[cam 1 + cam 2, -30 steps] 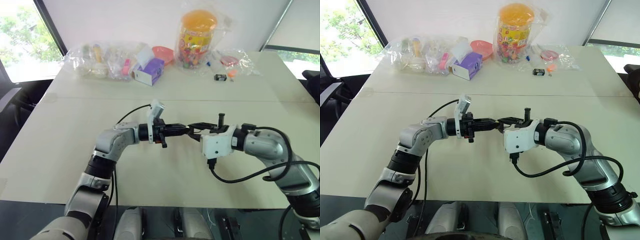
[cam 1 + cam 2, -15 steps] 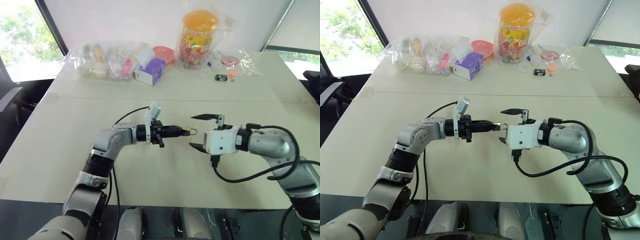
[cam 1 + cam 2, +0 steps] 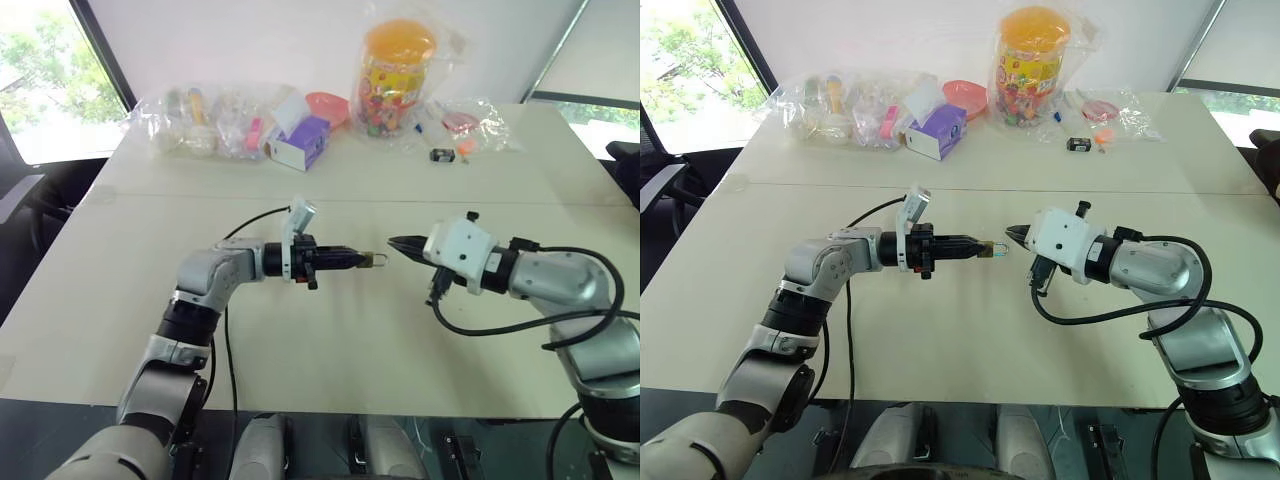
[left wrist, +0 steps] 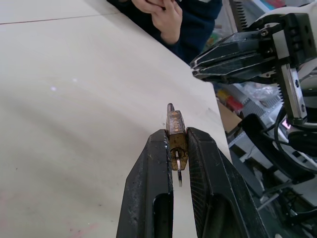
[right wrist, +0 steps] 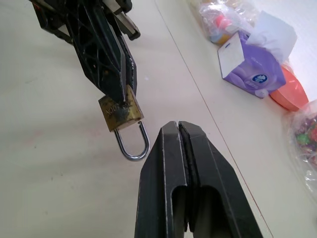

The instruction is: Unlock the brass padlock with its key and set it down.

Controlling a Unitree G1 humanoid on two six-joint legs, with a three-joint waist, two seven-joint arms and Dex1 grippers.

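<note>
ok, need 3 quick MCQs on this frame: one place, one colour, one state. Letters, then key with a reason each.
1. Where is the brass padlock?
A. Lying on the table
B. Clamped in the left pincer, above the table
C. Inside the candy jar

2. What colour is the tissue box at the table's far side?
A. Purple and white
B. Green
C. Black

3. How is the right pincer?
A. Wide open
B. Shut on the padlock's shackle
C. Shut on nothing, just off the shackle

Key: 1 B, the left wrist view shows both fingers pressed on the lock body. 2 A, purple sides with a white face. 3 C, its fingers meet with no gap and nothing between them, beside the silvery loop.
</note>
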